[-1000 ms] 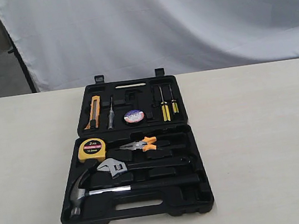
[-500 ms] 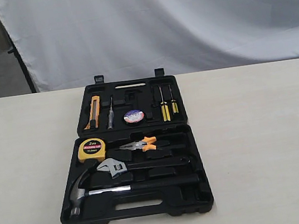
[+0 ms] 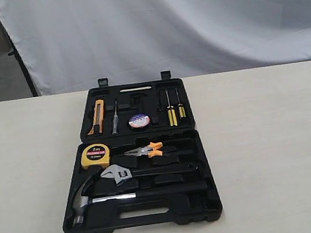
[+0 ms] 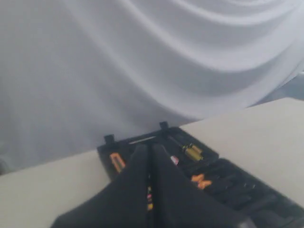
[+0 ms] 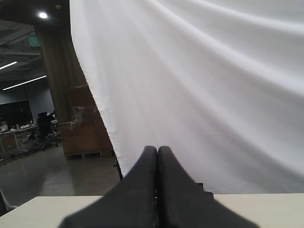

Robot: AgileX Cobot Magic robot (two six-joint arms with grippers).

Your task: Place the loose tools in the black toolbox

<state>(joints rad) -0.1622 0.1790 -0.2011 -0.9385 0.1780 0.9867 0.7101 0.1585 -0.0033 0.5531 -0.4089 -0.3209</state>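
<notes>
The black toolbox [image 3: 212,199] lies open on the table, its two halves flat. In the near half rest the claw hammer [image 3: 126,196] and the silver adjustable wrench [image 3: 117,174]. The black tape roll with blue-white label [image 3: 139,120] sits in the far half. Neither arm shows in the exterior view. My left gripper [image 4: 150,148] is shut and empty, raised above the table and looking across the toolbox [image 4: 247,190] toward the curtain. My right gripper [image 5: 157,149] is shut and empty too, pointing at the white curtain.
A yellow tape measure [image 3: 95,155] and orange-handled pliers [image 3: 146,150] lie in the near half. A yellow utility knife [image 3: 97,116] and two screwdrivers [image 3: 170,108] fill the far half. A white curtain [image 3: 187,18] hangs behind the beige table [image 3: 277,145].
</notes>
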